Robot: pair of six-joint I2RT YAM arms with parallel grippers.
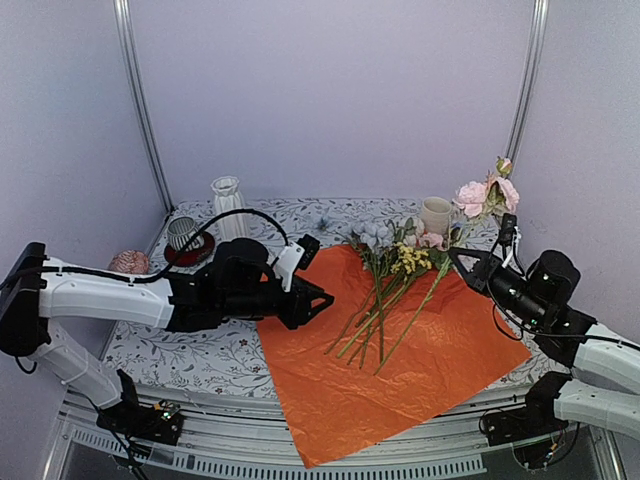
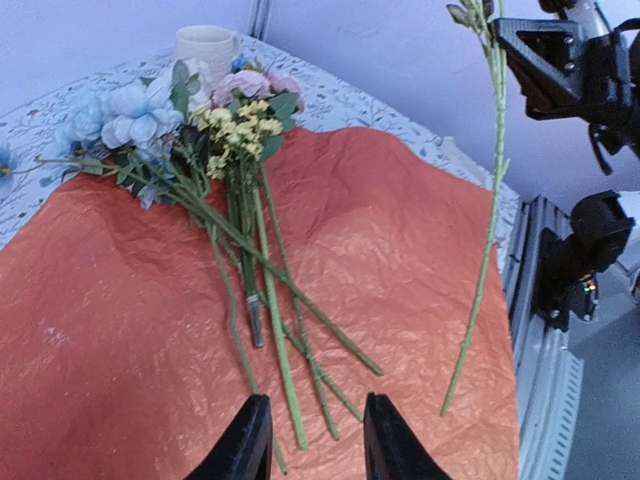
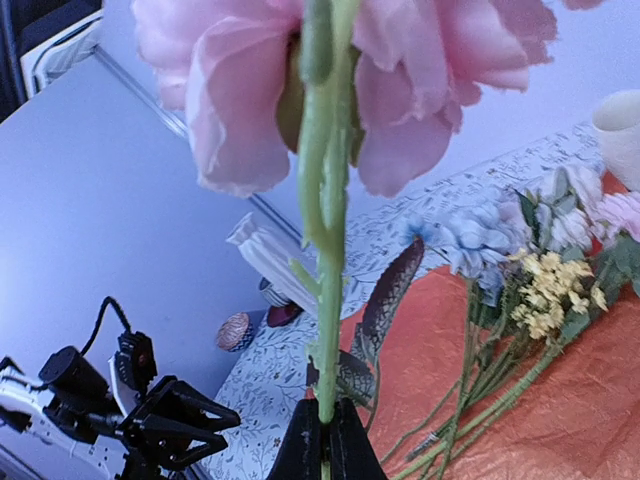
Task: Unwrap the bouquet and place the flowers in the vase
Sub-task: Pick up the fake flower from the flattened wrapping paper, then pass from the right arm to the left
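Worry: long stem [image 2: 480,230] dangling from the clamped right claw [image 3: 323,437] could miss the vase [image 1: 227,200]; left claw [image 2: 318,440] half-parted, empty.

Cream mug [image 1: 435,214] back R, striped cup [image 1: 182,232] on red saucer [image 1: 190,256] back L, pinkish ball [image 1: 129,262] near.

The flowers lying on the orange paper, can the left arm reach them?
Probably yes. The left gripper sits open in the air above and left of the stem ends of the flowers, and nothing but orange paper lies around them.
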